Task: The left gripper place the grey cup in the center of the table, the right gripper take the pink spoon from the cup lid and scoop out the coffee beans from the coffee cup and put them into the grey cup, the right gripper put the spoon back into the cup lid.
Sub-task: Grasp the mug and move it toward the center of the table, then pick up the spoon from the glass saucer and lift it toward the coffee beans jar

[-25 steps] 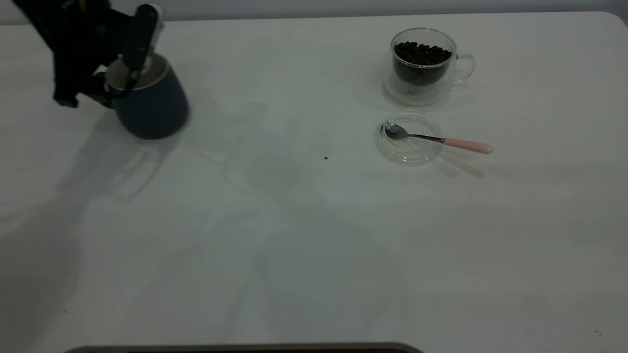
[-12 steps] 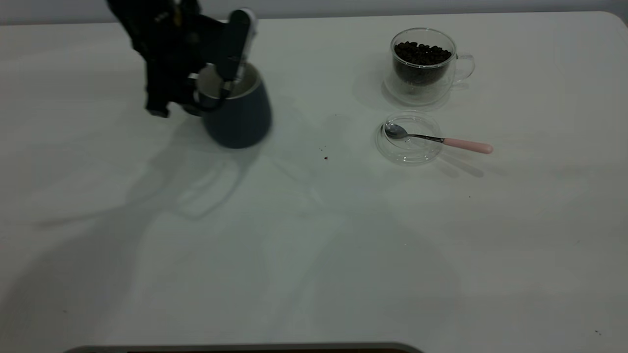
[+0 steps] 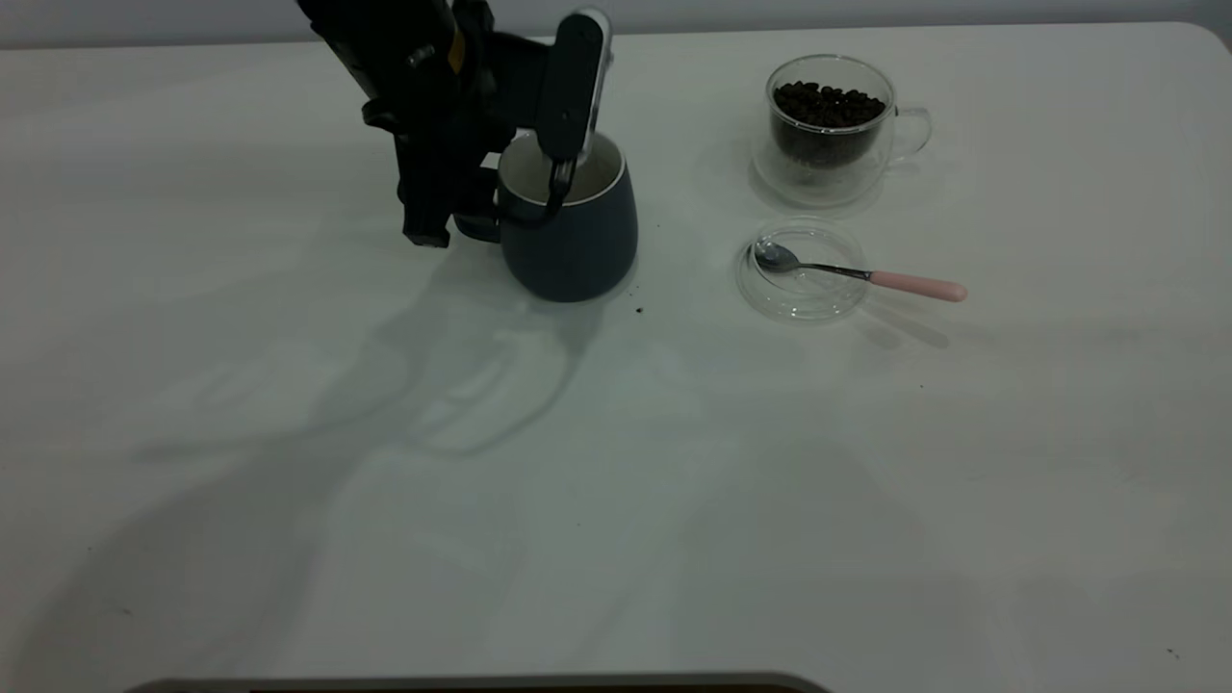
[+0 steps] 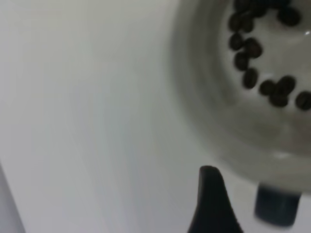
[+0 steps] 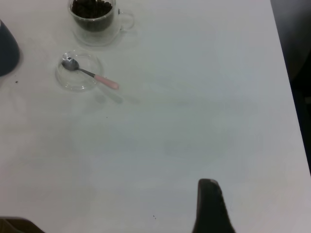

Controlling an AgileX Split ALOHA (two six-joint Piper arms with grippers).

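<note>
My left gripper is open at the rim of the grey cup, one finger inside it and the rest outside by the handle, near the table's middle at the far side. I cannot tell whether the cup touches the table. In the left wrist view, several dark beans lie inside the cup. The pink spoon lies with its bowl in the cup lid. The coffee cup full of coffee beans stands behind the lid. My right gripper hovers off to the right, outside the exterior view.
A few dark specks lie on the table beside the grey cup. The right wrist view shows the lid, spoon and coffee cup far off, and the table's right edge.
My left gripper has moved the grey cup from the far left to the right, close to the lid and the coffee cup. The spoon, lid and coffee cup have not moved.
</note>
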